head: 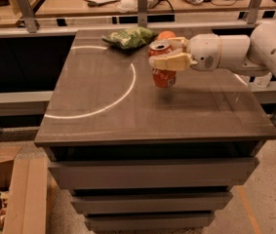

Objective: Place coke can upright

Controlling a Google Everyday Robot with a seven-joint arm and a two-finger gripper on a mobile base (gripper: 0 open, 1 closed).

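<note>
My gripper [166,56] reaches in from the right over the back half of the bench [128,116]. It is closed around the can [164,76], with one finger across the near side just below the silver top and the other behind it. The can is upright in my grasp, top up. It is to the right of the pale arc [123,94] on the bench top, in front of the orange [166,34] and right of the green bag [128,36], apart from both. I cannot tell whether its base rests on the bench or hangs just above it; a faint shadow lies directly beneath.

I judge this to be the placing step, close to its end, since the can is upright and at or near the surface. Next I should spread the fingers evenly, just enough to clear the can, and retreat up and to the right. A light can tips easily, so letting go too high or dragging a finger across it could topple it. The orange sits close behind my far finger, so I should take care not to nudge it.
</note>
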